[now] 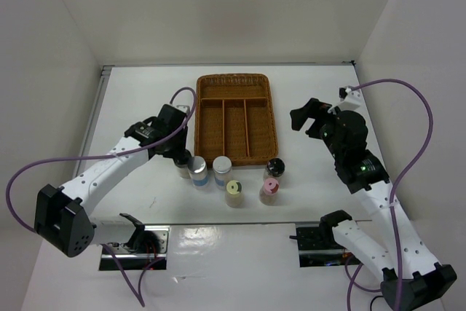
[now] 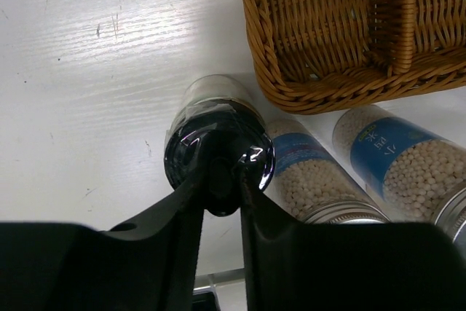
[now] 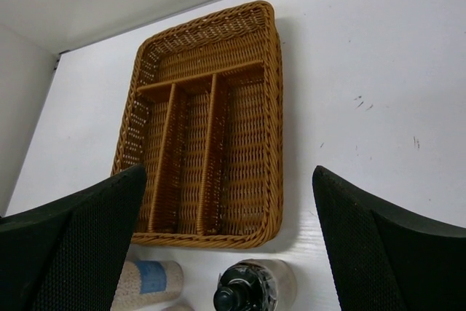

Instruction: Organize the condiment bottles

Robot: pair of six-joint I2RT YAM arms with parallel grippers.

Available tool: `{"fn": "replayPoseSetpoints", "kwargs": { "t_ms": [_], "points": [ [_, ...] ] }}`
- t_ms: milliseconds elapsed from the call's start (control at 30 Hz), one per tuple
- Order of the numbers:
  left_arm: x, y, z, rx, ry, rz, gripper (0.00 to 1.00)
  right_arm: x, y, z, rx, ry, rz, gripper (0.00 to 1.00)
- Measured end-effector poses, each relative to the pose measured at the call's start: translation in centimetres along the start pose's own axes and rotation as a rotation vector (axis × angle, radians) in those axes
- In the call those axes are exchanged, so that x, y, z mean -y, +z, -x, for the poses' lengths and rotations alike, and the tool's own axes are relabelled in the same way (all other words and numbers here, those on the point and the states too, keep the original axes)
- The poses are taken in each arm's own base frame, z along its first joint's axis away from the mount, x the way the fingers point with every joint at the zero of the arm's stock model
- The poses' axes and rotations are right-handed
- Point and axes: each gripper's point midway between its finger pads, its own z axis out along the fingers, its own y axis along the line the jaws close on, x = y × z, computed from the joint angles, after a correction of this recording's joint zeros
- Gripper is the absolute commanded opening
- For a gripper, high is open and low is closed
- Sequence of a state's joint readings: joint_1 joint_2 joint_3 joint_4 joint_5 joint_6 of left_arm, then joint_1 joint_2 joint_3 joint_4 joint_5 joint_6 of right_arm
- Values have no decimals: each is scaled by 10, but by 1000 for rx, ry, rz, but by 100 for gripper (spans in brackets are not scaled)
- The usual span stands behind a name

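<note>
The left gripper (image 2: 222, 189) pinches the upright black-capped bottle (image 2: 207, 118) by its top, just beside the tray (image 2: 328, 71); the right gripper (image 1: 306, 116) gapes empty.

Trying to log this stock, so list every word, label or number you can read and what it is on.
No text reads clearly.
Blue label on the right bead-filled bottle: white characters, too blurred to read.
Blue label on the middle bead-filled bottle: print too small to read.
On the black-capped bottle and the wicker tray: no text visible.
</note>
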State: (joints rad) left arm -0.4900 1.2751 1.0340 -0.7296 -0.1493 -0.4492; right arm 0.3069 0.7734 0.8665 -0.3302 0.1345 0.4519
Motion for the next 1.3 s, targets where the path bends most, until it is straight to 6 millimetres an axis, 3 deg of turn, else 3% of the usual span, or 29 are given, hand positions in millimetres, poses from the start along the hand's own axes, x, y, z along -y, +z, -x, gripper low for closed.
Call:
{"fn": "replayPoseSetpoints", "kwargs": {
  "t_ms": [200, 400, 500, 667, 833, 933, 1067, 1200, 1300],
  "points": [
    [0, 0, 0, 3, 6, 10, 15, 1, 0, -2, -4, -1, -2, 99],
    [-1, -6, -2, -6, 4, 36, 14, 1, 0, -2, -4, -1, -2, 99],
    [-3, -16, 7, 12, 2, 62, 12, 2, 2, -5, -12, -2, -6, 99],
    [-4, -50, 42, 99, -13, 86, 12, 4, 6, -9, -28, -1, -14, 99],
    [8, -100, 103, 279, -44, 49, 14, 5, 13, -17, -60, -5, -23, 99],
    [16, -111, 134, 342, -38, 39, 15, 7, 20, -24, -86, -8, -32, 99],
    [30, -85, 163, 344, -13, 47, 15, 12, 31, -37, -133, -15, -54, 99],
    [40, -36, 169, 274, 16, 73, 15, 16, 38, -44, -157, -19, -73, 99],
    [47, -8, 176, 237, 43, 86, 15, 16, 40, -39, -130, -18, -78, 99]
  ]
}}
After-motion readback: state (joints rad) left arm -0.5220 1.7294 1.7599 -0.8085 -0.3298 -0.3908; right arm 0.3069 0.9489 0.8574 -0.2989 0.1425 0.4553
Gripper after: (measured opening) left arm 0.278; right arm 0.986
